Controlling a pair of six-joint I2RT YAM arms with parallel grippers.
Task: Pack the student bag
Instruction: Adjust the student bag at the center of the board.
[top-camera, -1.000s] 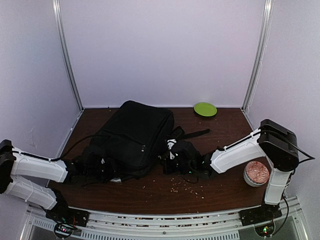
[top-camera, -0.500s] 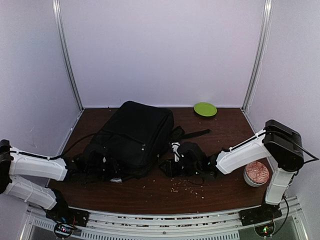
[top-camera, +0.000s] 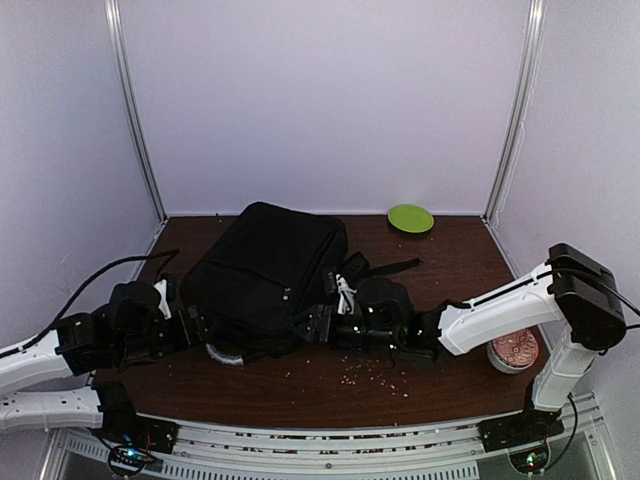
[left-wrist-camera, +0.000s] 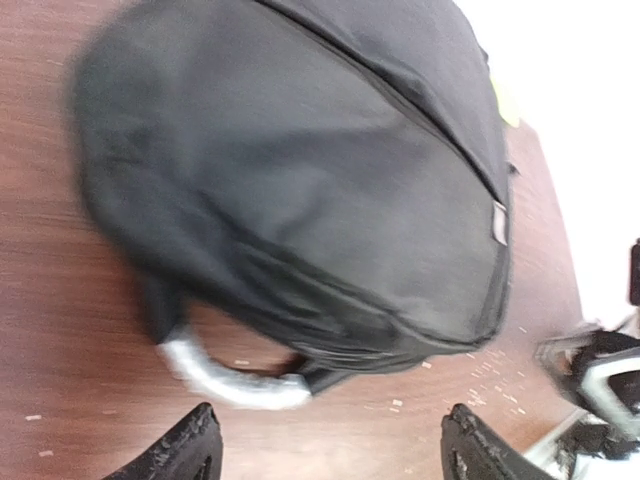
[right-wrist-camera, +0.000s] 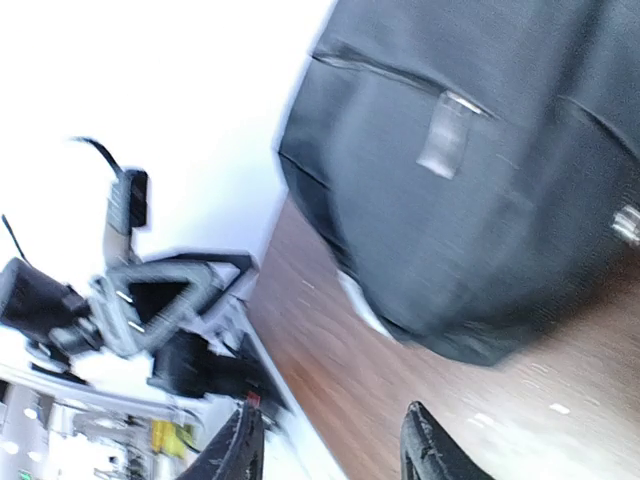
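The student bag (top-camera: 265, 270) is a large black fabric bag lying flat in the middle of the brown table (top-camera: 450, 260). Its grey padded handle (top-camera: 222, 355) curls out at the near left corner. My left gripper (top-camera: 198, 325) stands open just left of the bag. In the left wrist view the bag (left-wrist-camera: 300, 170) and the handle (left-wrist-camera: 225, 375) lie beyond my left gripper (left-wrist-camera: 330, 445), with only bare table between the fingers. My right gripper (top-camera: 316, 325) is open at the bag's near right edge. In the right wrist view my right gripper (right-wrist-camera: 330, 440) holds nothing, and the bag (right-wrist-camera: 480, 180) lies ahead.
A green plate (top-camera: 410, 218) sits at the back right. A bowl (top-camera: 515, 350) with pinkish contents stands by the right arm's base. Crumbs (top-camera: 375, 372) are scattered on the table in front of the bag. A black strap (top-camera: 385, 268) trails off the bag's right side.
Both grippers have opened and let go of the bag. The left gripper has drawn back to the left, baring the grey handle. The right gripper has shifted left.
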